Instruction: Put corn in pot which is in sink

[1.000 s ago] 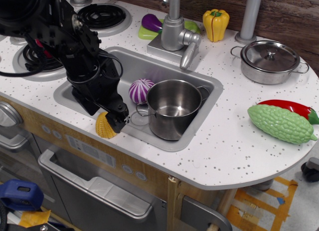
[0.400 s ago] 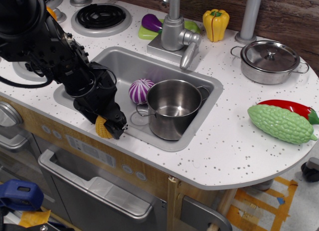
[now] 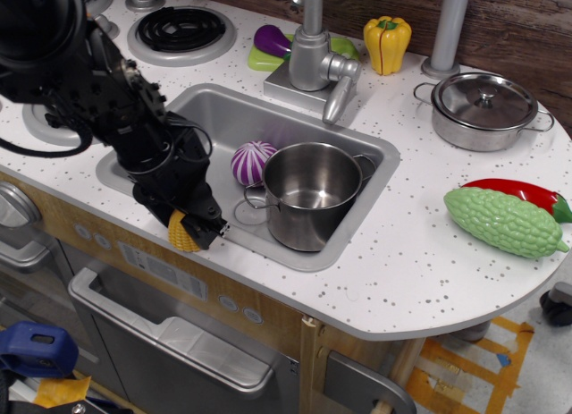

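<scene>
The yellow corn point(image 3: 182, 234) lies on the sink's front left counter edge, mostly covered by my black gripper point(image 3: 198, 224), which is down over it. The fingers sit around the cob; I cannot see whether they are closed on it. The tall shiny steel pot point(image 3: 306, 192) stands open in the right half of the grey sink point(image 3: 214, 119), to the right of the gripper. The silver tap point(image 3: 315, 56) rises behind the sink.
A purple-and-white striped toy point(image 3: 252, 162) lies in the sink beside the pot. A lidded steel pot point(image 3: 483, 109), a yellow bell pepper point(image 3: 386, 43), a green bumpy gourd point(image 3: 503, 221) and a red pepper point(image 3: 523, 191) sit on the counter at right. Stove burners point(image 3: 181, 28) are at back left.
My arm has shifted left and a little down; the gripper has dropped lower over the corn, which now shows less yellow.
</scene>
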You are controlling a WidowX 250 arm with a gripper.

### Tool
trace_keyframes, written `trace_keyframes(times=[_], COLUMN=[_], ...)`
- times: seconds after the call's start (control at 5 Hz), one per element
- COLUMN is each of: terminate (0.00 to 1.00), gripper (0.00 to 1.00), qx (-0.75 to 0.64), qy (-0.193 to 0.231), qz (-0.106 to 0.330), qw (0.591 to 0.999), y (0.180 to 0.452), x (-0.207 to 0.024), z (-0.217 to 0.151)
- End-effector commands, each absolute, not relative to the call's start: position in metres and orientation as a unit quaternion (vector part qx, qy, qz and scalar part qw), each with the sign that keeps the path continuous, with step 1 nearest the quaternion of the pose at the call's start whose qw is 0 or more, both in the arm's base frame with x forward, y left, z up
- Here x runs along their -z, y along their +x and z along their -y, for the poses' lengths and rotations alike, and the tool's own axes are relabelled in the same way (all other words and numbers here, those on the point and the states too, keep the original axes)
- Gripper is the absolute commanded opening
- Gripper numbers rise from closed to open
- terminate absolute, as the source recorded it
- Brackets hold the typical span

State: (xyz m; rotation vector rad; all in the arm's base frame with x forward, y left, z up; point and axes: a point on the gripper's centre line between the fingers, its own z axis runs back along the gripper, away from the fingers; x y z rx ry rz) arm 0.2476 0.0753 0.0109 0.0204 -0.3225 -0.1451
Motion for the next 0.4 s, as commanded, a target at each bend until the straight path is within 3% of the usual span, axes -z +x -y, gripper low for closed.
trace_keyframes(times=[0.0,0.2], terminate=[0.0,0.0], gripper=[0.0,0.0], qx=[0.093,0.1], qy=[0.027,0.026], qz=[0.19,0.197], qw=[0.977,0.975], y=[0.271,0.29], x=[-0.047,-0.059], z=[-0.072,-0.066])
